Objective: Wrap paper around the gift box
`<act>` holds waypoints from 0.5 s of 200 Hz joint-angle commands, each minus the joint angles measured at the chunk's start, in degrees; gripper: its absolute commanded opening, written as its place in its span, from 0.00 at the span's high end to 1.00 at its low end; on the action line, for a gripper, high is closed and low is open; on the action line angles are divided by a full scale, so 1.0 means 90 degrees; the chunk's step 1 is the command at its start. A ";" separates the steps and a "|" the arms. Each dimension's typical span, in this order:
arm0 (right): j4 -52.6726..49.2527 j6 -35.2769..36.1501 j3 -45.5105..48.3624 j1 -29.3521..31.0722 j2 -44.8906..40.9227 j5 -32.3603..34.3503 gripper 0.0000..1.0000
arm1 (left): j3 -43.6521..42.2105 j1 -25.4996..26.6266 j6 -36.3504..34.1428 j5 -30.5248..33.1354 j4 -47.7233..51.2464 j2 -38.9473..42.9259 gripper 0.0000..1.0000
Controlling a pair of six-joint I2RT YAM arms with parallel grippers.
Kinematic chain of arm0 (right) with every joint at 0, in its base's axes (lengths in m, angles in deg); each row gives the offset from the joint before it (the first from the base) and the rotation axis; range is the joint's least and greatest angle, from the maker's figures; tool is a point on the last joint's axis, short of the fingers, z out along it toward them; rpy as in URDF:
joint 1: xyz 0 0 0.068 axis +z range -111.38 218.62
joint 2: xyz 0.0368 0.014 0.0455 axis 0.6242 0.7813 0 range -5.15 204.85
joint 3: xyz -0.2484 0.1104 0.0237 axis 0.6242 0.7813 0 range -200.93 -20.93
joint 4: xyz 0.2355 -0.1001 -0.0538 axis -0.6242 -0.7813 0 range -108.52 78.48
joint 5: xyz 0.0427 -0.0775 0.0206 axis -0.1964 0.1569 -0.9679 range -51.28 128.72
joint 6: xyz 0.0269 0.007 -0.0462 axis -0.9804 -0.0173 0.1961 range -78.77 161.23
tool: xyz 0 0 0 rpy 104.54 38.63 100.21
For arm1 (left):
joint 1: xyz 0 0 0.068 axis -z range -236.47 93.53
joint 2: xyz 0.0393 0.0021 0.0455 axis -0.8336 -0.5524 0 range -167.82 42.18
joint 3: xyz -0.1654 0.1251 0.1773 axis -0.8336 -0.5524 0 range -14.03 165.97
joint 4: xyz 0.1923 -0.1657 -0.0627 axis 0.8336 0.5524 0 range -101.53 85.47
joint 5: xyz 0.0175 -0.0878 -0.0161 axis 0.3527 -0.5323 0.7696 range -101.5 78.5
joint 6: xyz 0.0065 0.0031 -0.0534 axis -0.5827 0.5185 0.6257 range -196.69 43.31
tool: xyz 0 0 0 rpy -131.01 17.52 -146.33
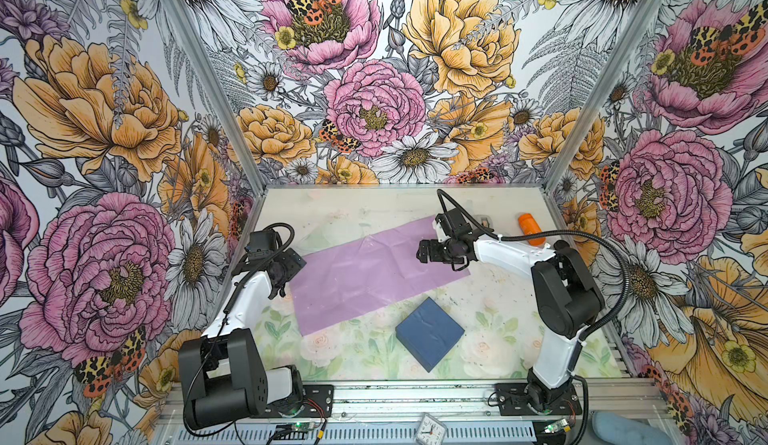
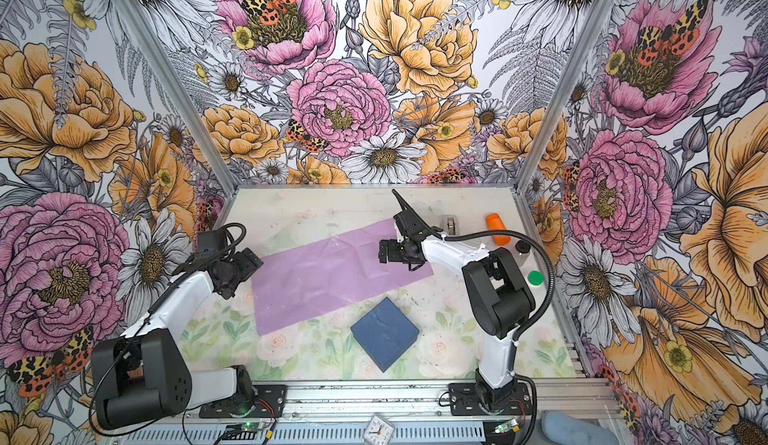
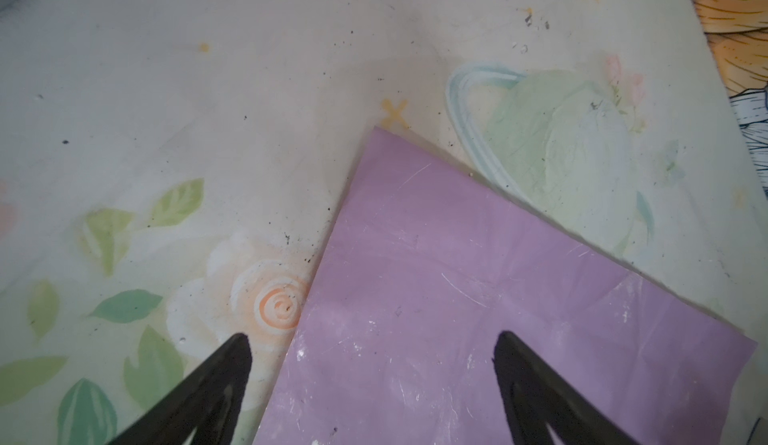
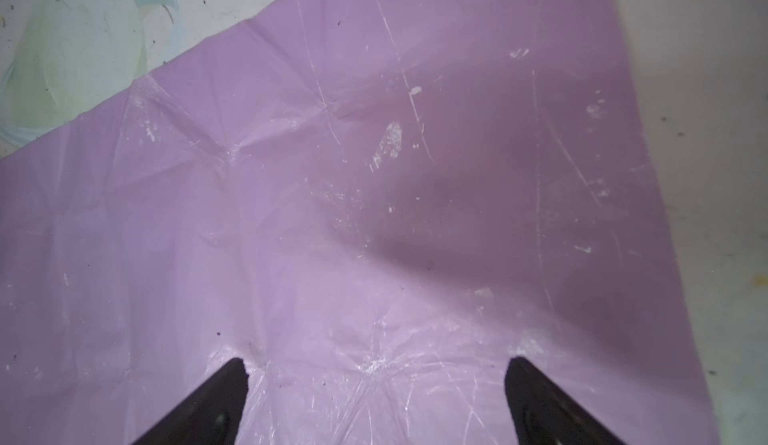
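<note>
1. Evidently the laying-out of the sheet is the step in hand. The paper [image 1: 374, 272] lies flat, lilac face up, on the table [image 1: 498, 306]. The gift box [image 1: 430, 333] rests on bare table beside the sheet's long edge, well clear of both pairs of fingers.
2. The left gripper [image 3: 374, 339] has its fingers [image 3: 216, 380] spread and pinches nothing. One finger hangs over bare table and the other over the paper, so the sheet's short edge runs between them, with a corner just ahead of the tips.
3. The right gripper [image 4: 376, 362] is likewise spread and empty. Both its fingers [image 4: 540, 397] are over the paper, with creases between and ahead of them. Whether the tips touch the sheet cannot be told.
4. The sheet looks flat enough to leave, so each arm should probably lift straight up. A dragging fingertip would likely slide or wrinkle paper this thin.
5. The box appears turned relative to the sheet. A good move would take it across two opposite sides with the fingers fully spread, square it to the paper's edges, and set it down mid-sheet.
</note>
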 commanded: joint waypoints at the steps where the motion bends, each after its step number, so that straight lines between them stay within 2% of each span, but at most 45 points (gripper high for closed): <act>1: -0.0124 -0.0023 -0.0254 -0.0051 0.0343 0.0164 0.02 | -0.0162 -0.0065 0.0194 -0.0109 -0.0370 -0.0122 0.07; 38: -0.0124 -0.0316 -0.0088 -0.0195 0.0536 0.0309 0.02 | -0.0207 -0.0096 0.0205 -0.0180 -0.0594 -0.0423 0.09; 100: -0.0105 -0.0591 0.0715 -0.0363 0.0121 0.0559 0.02 | -0.0134 0.0057 0.0185 -0.0598 -0.1059 -0.1175 0.17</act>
